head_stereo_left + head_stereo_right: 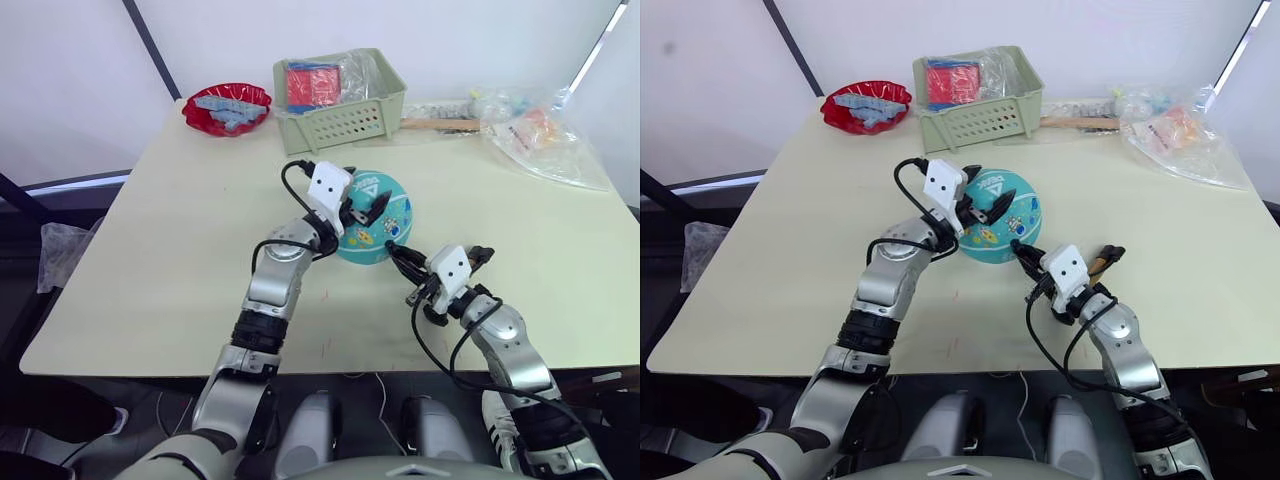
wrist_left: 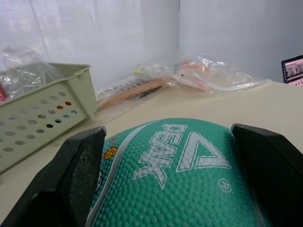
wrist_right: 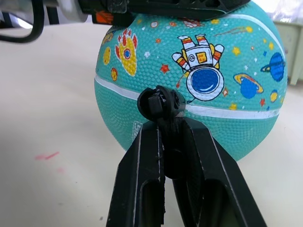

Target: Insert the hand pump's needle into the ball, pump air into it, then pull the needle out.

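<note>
silver-grey jointed arms are carrying white wrist boxes, looping black cables and black two-finger grippers.

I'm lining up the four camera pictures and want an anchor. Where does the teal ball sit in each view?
Left eye view: ball mid-table, under the left gripper.
Right eye view: ball just right of centre.
Left wrist view: ball low, between the black fingers.
Right wrist view: ball upper centre.
Shared landmark: green basket.
</note>
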Controlling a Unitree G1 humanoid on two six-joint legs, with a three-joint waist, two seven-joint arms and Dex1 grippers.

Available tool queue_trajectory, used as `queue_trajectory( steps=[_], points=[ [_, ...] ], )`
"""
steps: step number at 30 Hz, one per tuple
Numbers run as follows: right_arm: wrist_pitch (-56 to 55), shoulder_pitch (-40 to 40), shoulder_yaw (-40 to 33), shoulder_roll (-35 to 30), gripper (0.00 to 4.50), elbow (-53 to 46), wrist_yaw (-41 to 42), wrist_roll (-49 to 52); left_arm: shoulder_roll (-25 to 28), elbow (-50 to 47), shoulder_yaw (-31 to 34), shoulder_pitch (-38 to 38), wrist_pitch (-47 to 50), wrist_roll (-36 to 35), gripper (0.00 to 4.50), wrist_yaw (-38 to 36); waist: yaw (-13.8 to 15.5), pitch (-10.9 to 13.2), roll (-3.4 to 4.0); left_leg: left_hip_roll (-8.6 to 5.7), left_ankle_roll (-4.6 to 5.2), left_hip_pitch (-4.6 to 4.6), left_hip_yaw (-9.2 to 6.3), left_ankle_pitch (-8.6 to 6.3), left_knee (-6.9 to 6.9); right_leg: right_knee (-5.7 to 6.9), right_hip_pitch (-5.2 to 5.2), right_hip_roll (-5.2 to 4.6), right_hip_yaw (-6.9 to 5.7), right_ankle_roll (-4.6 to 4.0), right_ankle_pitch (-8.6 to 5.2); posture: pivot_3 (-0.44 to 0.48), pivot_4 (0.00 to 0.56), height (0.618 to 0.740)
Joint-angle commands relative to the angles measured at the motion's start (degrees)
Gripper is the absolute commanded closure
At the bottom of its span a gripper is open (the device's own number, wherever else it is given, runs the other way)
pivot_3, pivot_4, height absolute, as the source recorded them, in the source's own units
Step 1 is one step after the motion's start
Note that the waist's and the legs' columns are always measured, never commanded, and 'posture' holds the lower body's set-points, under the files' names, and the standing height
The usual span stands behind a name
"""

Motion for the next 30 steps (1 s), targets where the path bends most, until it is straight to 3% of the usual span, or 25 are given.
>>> queue_trajectory(
  steps=[1,7,15,30],
  points=[
    [-1.96,-0.04,-0.69,0.17,4.44,-6.99,1.80,3.27,-0.30,6.97,-3.35,2.97,2.18,4.22,0.00,2.26,0.33,0.00,0.00,0.00,0.00,0.00,0.00,0.00,0.00,0.00,0.00,0.00,0.00,0.00,0.00,0.000,0.150,0.738],
    [-4.19,1.19,-1.20,-0.50,4.44,-7.67,2.70,3.47,-1.21,11.88,-4.17,2.28,1.04,6.47,0.00,5.02,0.86,-0.07,-0.01,-0.06,0.00,0.00,-0.02,0.00,0.00,-0.02,0.00,-0.05,-0.03,0.15,-0.10,0.000,0.150,0.738],
    [-9.55,4.34,-0.22,-4.85,4.44,-8.89,4.47,0.48,-3.76,25.83,-2.91,-2.38,-3.43,6.70,0.00,8.03,2.59,-0.64,0.02,-0.33,0.08,-0.04,-0.20,0.04,0.00,-0.12,0.22,-0.08,-0.01,0.28,-0.20,0.000,0.150,0.738],
    [-14.93,9.94,-1.05,-10.33,4.44,-12.31,5.37,0.09,-4.04,30.08,-4.02,-2.89,-6.13,7.23,0.00,9.53,3.67,-1.36,0.34,-0.58,0.15,-0.07,-1.27,0.02,-0.06,-0.88,0.93,-0.07,-0.17,0.51,-0.35,0.000,0.150,0.738]
  ],
)
